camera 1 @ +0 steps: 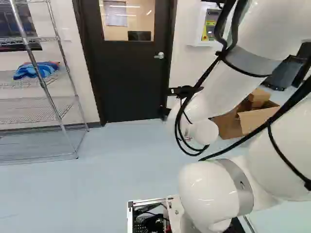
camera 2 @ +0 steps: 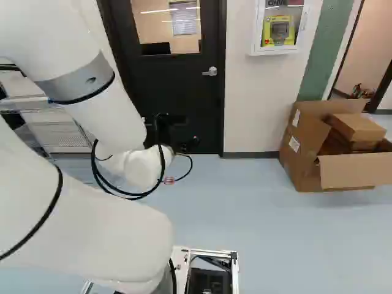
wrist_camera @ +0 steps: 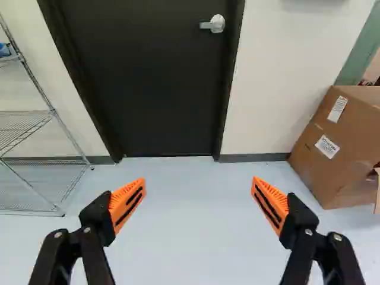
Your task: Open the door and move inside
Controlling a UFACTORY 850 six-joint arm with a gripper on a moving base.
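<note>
My jaws (wrist_camera: 198, 199) spread wide, I face the shut black door (wrist_camera: 148, 89), its lever handle (wrist_camera: 214, 24) ahead near the right edge; I should align with the lever, then close squarely before turning.

Black door (wrist_camera: 148, 89) — silver handle (wrist_camera: 216, 24) — brown box (wrist_camera: 338, 148), pale-blue floor (wrist_camera: 190, 219)

the door (wrist_camera: 148, 89) looks smooth and matt, its lever handle (wrist_camera: 217, 24) shiny metal, the box (wrist_camera: 344, 163) matt cardboard.
</note>
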